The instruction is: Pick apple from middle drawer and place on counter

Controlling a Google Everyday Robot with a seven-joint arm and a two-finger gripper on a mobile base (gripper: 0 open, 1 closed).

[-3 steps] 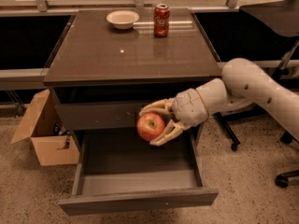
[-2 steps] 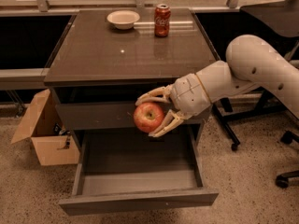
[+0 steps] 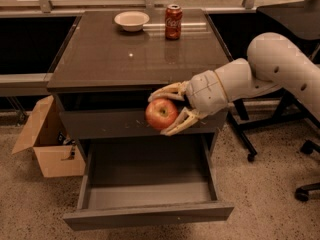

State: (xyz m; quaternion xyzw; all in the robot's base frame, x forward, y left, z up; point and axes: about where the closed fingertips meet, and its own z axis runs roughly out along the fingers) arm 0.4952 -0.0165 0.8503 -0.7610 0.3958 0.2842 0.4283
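Note:
My gripper (image 3: 163, 110) is shut on the red apple (image 3: 161, 113), with one pale finger above it and one below. It holds the apple in the air in front of the cabinet, just below the front edge of the counter (image 3: 110, 59) and above the open middle drawer (image 3: 145, 196). The drawer is pulled out and its grey inside shows nothing in it. My white arm (image 3: 250, 76) reaches in from the right.
A red soda can (image 3: 173, 21) and a white bowl (image 3: 131, 20) stand at the back of the counter. A scratched grey drawer front (image 3: 105, 124) sits behind the apple. A cardboard box (image 3: 47, 144) stands at the left. Office chair legs (image 3: 305, 191) are at the right.
My gripper has risen with the apple from just above the drawer to near the counter's front edge.

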